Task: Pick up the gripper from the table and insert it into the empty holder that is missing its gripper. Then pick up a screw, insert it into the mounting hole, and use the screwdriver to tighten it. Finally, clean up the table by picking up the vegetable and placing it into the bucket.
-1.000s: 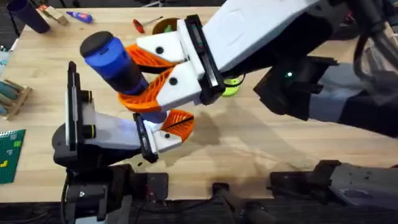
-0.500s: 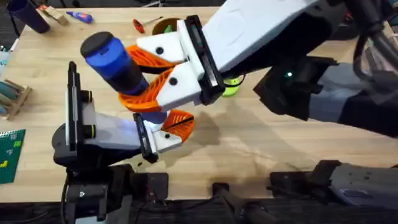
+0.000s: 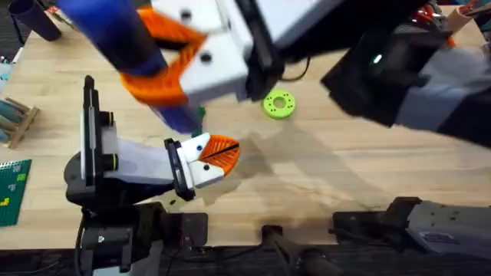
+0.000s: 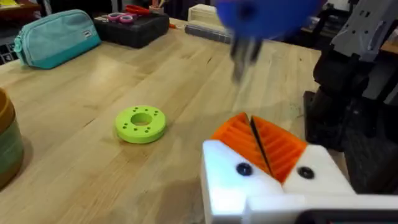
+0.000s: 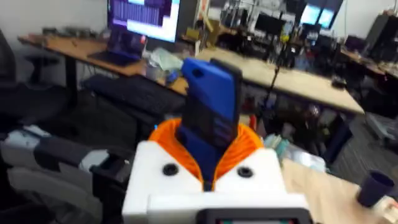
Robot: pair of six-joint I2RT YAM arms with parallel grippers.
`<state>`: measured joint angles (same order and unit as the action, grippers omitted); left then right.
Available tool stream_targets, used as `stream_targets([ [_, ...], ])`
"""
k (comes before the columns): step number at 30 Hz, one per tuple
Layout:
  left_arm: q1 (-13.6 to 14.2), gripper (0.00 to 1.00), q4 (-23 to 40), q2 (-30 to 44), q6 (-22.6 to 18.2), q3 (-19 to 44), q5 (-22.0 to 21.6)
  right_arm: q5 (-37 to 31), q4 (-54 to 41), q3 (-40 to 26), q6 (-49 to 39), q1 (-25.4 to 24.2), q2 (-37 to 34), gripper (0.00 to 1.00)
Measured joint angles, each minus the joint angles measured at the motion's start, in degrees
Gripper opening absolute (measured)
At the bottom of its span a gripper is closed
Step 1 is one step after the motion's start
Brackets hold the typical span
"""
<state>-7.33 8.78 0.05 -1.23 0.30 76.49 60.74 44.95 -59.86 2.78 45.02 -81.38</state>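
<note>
My right gripper (image 3: pixel 157 57) hangs high over the table (image 3: pixel 322 176), shut on the blue screwdriver (image 3: pixel 115 27). The right wrist view shows the screwdriver (image 5: pixel 211 106) clamped upright between the orange fingers of that gripper (image 5: pixel 211 152). Below it my left gripper (image 3: pixel 215 152) rests low near the front left, orange ribbed fingers pressed together on their white holder blocks (image 3: pixel 188 165). In the left wrist view those fingers (image 4: pixel 277 146) meet along a dark seam, and each white block (image 4: pixel 224 180) carries a dark round spot. The screwdriver's nose (image 4: pixel 245 50) hovers above them. The vegetable is out of view.
A green ring (image 3: pixel 278 104) lies flat mid-table, and the green ring (image 4: pixel 140 123) is right of my fingers. A wooden rack (image 3: pixel 15 119), a green board (image 3: pixel 11 188) and a dark cup (image 3: pixel 34 19) line the left side. A teal pouch (image 4: pixel 56 37) and a black tray (image 4: pixel 130 25) sit farther off.
The right arm has lifted away from the left gripper with the screwdriver, toward the far side and closer to the camera. The green ring is now uncovered. The left arm has not moved.
</note>
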Motion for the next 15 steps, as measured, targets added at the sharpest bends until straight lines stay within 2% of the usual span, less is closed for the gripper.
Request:
stream_targets([
  [2,0.0,0.012,0.0,0.0,0.0,0.0,0.02,0.53,-3.06,-4.17,-0.45,-1.0,0.0,0.045],
  [6,0.0,0.012,0.0,0.0,0.0,0.0,0.02,1.68,-3.76,-4.17,-0.47,-2.78,0.0,0.044],
  [7,0.0,0.012,0.0,0.0,0.0,0.0,0.02,2.25,-3.74,-4.17,-0.43,-5.03,0.0,0.044],
  [15,0.0,0.012,0.0,0.0,0.0,0.0,0.02,6.69,-6.09,-4.42,-0.16,-13.61,0.0,0.044],
])
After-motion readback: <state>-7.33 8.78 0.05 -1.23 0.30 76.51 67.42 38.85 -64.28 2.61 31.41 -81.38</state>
